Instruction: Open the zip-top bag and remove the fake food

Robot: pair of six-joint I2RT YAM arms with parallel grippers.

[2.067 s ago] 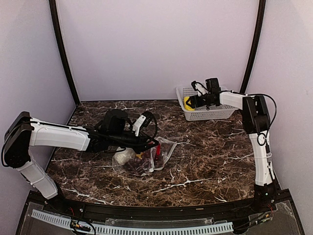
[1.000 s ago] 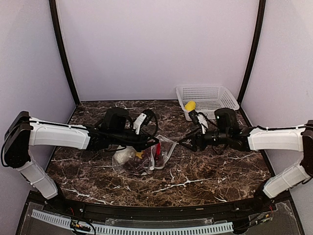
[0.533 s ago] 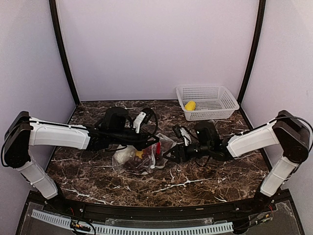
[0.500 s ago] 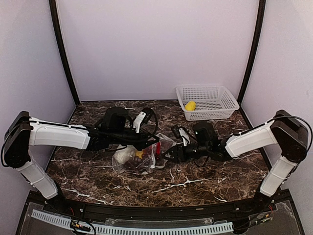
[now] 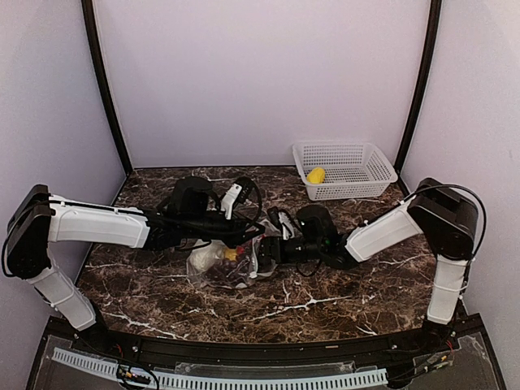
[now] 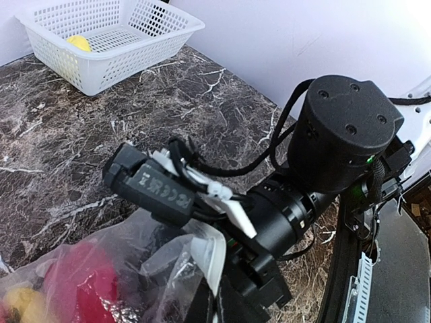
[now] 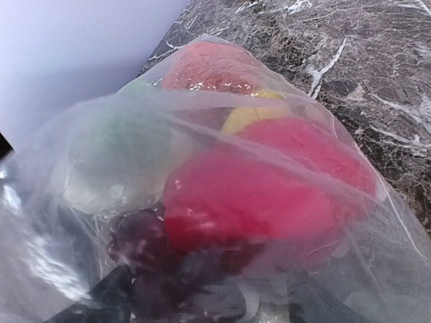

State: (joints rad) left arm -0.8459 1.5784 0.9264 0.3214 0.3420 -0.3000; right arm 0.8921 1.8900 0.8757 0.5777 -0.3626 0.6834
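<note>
On the dark marble table [image 5: 349,284] the two arms meet near the middle. The left arm [image 5: 97,226] lies long and low across from the left side. The right arm [image 5: 382,231] is bent at the elbow and reaches back toward the centre, also low over the surface.

At the far right corner stands the white basket [image 5: 357,185]. One piece of the fake food, a yellow lemon [image 5: 316,175], lies in it, well apart from the rest. So I judge that the task is begun but far from finished: the bag looks opened and one piece is out.

The zip-top bag [image 5: 219,276] lies in the middle of the table, between the two wrists, with its mouth turned to the right. Most pieces are inside it. In the right wrist view I see through the film a large red piece [image 7: 256,202], a pale cauliflower [image 7: 108,161], dark grapes [image 7: 141,235] and a little yellow behind. All these are left to remove.

The left gripper [image 5: 248,237] is closed, and it seems to pinch the upper edge of the bag and hold the mouth up. The right gripper [image 5: 272,250] is at the mouth, pointing into it. Its jaws stand apart, one dark finger at each lower corner of its own view. Whether they already touch a piece I cannot tell.
</note>
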